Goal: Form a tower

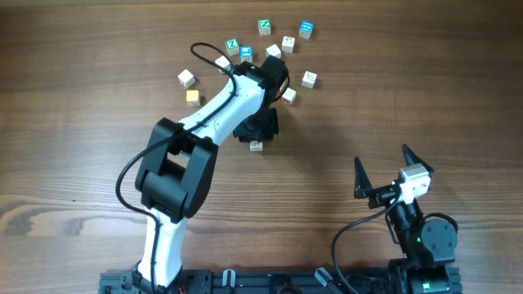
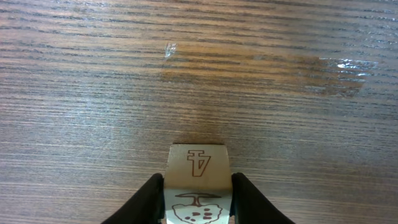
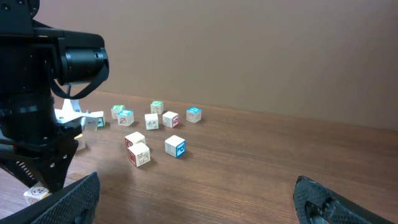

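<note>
A pale wooden cube (image 2: 198,163) sits clamped between the two black fingers (image 2: 144,202) of the left gripper (image 2: 198,180), pinched on its opposite sides and low over the wood-grain table (image 1: 392,73) – whether it rests on the surface cannot be told. No stack shows in any view; this single cube is all there is of a tower. It lies near the table's middle, just on the robot's side of the scattered loose cubes (image 1: 307,79).

The left wrist view alone gives its markings: a reddish-brown outlined number 4 on one face and a tree-like drawing on the face below. From overhead only a pale corner (image 1: 256,146) peeks out from under the black wrist, while the right wrist view catches it from the side, small, at the fingertips (image 3: 36,194).

The loose cubes carry green, blue and red marks, with a plain yellow cube (image 1: 192,96) at their left edge. The right gripper (image 1: 382,155) is well apart, jaws spread wide – holding nothing.
</note>
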